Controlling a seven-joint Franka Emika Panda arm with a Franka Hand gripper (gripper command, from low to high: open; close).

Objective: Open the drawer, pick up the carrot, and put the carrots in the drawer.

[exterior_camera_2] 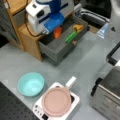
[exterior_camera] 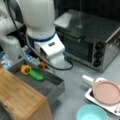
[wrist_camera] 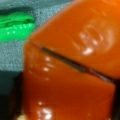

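Carrot [exterior_camera_2: 57,32]: glossy orange plastic with a dark seam across it, fills the wrist view [wrist_camera: 75,62]. It hangs over the open drawer [exterior_camera_2: 60,48], clamped in the gripper [exterior_camera_2: 57,30]; in a front view [exterior_camera: 43,65] it just peeks out under the arm. Drawer-open step done, pick done, carrot not yet resting on the drawer floor. Drawer is a shallow grey tray with a matte speckled bottom, pulled out of a light wooden cabinet [exterior_camera: 20,97]. Already inside: yellow-orange bell pepper [exterior_camera: 25,69] and long shiny green vegetable [exterior_camera: 37,75], touching each other.
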